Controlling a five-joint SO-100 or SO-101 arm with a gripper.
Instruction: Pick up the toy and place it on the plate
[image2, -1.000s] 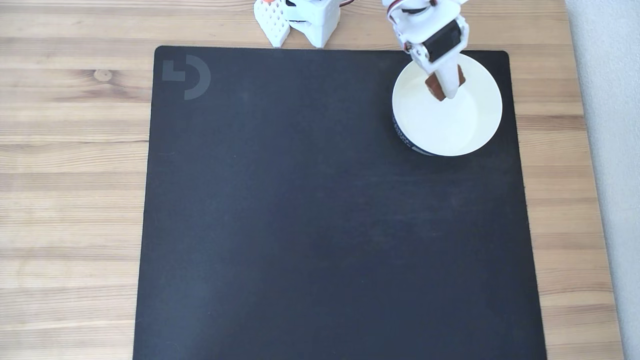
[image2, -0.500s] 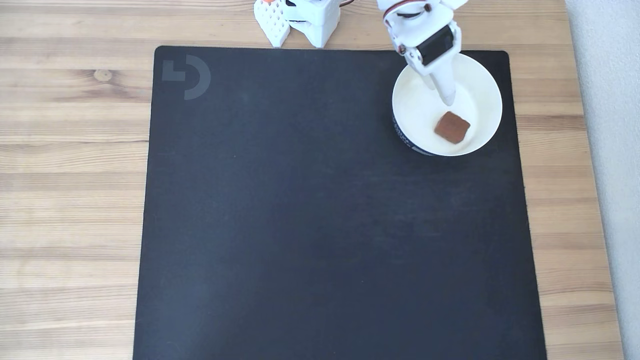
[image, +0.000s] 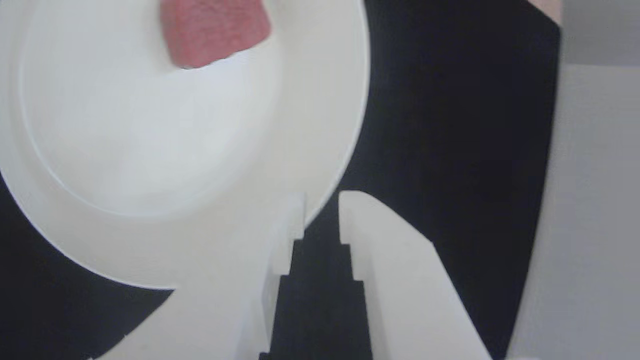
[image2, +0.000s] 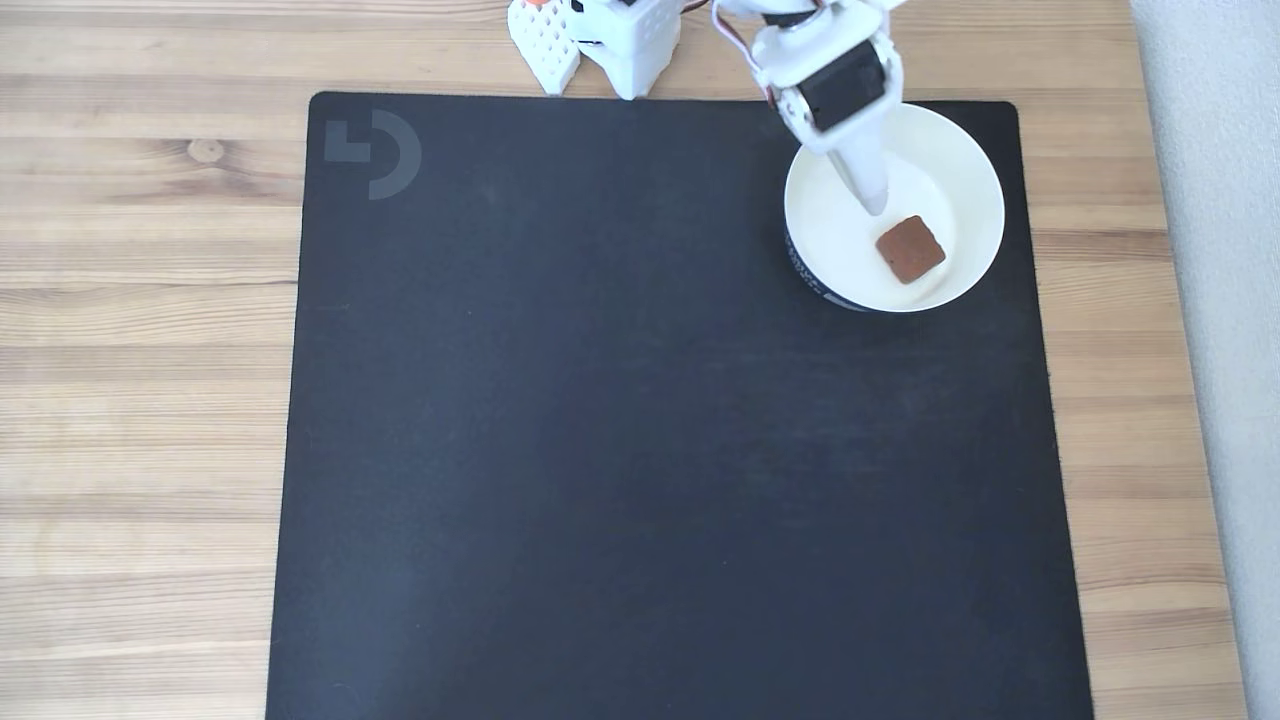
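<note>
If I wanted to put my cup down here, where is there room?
Most of the black mat is bare: everything left of and below the plate. The wood left of the mat is free too. It is crowded at the top right, where the gripper hangs over the plate holding the toy.

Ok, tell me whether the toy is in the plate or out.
In. The toy lies flat on the plate's white floor, apart from the gripper.

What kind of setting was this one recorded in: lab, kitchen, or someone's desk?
Most likely a home or hobby desk. A wood-grain tabletop carries a large black desk mat with a grey logo, on it one plate holding the toy. A small white arm's end effector hovers above.
</note>
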